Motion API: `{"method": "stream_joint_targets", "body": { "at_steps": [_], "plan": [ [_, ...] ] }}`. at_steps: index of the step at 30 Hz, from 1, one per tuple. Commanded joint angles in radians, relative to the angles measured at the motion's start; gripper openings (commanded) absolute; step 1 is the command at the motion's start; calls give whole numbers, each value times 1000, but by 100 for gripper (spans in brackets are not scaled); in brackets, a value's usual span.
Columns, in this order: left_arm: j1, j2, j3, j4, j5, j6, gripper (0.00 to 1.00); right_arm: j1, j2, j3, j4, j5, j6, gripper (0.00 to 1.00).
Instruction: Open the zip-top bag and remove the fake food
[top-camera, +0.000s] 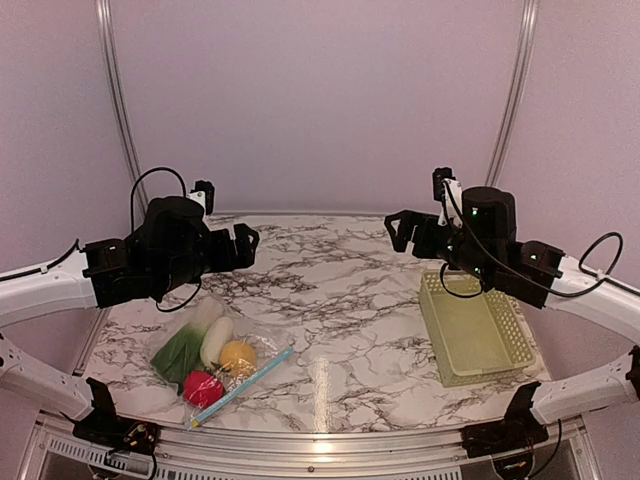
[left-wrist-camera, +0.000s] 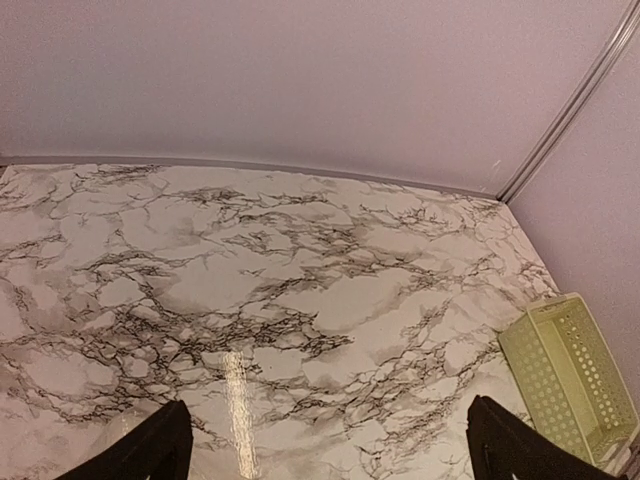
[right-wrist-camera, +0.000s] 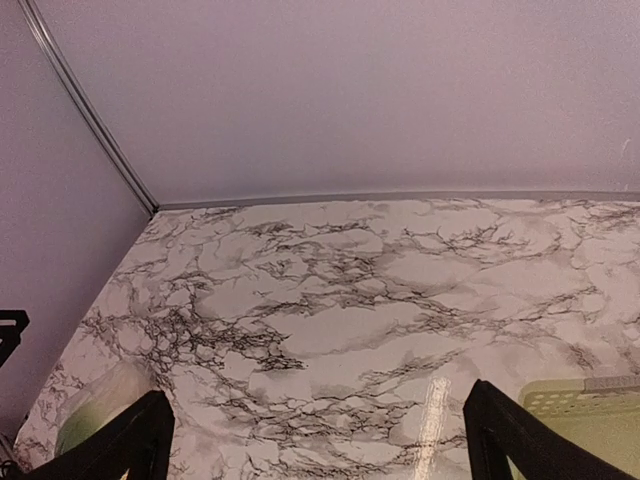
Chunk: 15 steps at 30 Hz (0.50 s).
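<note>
The bag (top-camera: 222, 362) lies flat on the table (top-camera: 340, 300), down near the front edge at about 8 o'clock in the top view. It is clear and crinkly. Its blue strip (top-camera: 246, 384) runs along the side at 4 o'clock of the bag. The food (top-camera: 216, 356) is inside the bag. The red fruit (top-camera: 203, 388) sits at 6 o'clock, close to the strip. The yellow fruit (top-camera: 238, 357) is at 3 o'clock, just beside the strip. The white piece (top-camera: 216, 341) lies in the middle, touching the yellow fruit. The green veg (top-camera: 183, 352) is at 9 o'clock, right beside the white piece. The left claw (top-camera: 238, 245) hangs in the air at 12 o'clock of the bag, not touching it. Its fingers (left-wrist-camera: 150, 452) are wide apart, with nothing between them but bare table far below. The basket (top-camera: 472, 330) sits at about 4 o'clock of the table, well apart from the bag. It is pale yellow-green with little holes. The right claw (top-camera: 405, 232) hangs in the air at 11 o'clock of the basket. Its fingers (right-wrist-camera: 510, 440) are wide apart too and hold nothing. In the right wrist view a bit of the bag shows at 8 o'clock, blurry and green.
</note>
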Motion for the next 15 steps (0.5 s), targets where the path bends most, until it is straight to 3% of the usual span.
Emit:
{"method": "stream_joint_targets", "body": {
  "at_steps": [1,7,15],
  "plan": [
    [32,14,3,-9,-43,56,99,5,8,32,-61,40,2,99],
    [100,-47,-73,-118,-38,-41,99,5,30,21,-53,-7,13,99],
    [223,-150,-216,-403,-43,-282,99,5,119,-2,-22,-129,51,99]
  ]
}}
